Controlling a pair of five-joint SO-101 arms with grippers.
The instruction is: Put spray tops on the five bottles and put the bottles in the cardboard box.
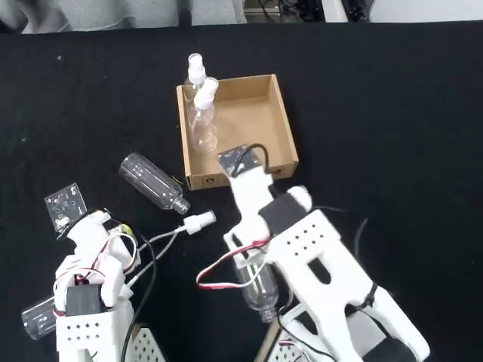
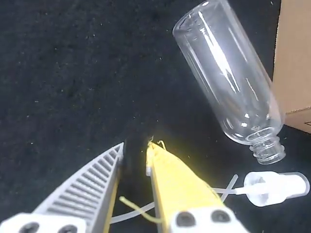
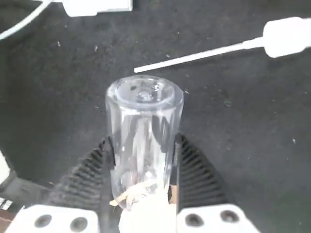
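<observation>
A clear bottle [image 3: 142, 145] without a top is held in my right gripper [image 3: 141, 148], shut on its sides with the bottle's base pointing away from the wrist; the same bottle [image 1: 259, 286] shows under the right arm. A loose spray top [image 1: 199, 222] with its tube lies between the arms. Another topless bottle [image 1: 154, 181] lies left of the cardboard box [image 1: 285, 128]. My left gripper [image 2: 135, 145] hovers low beside that bottle [image 2: 228, 82], narrowly open and holding nothing, with the spray top [image 2: 274, 187] nearby. One capped bottle [image 1: 204, 121] stands in the box, another [image 1: 195, 72] at its far left corner.
A further clear bottle [image 1: 36, 318] lies at the front left beside the left arm's base. A small tag board [image 1: 65, 205] sits near the left arm. Black cloth covers the table; the far right side is bare.
</observation>
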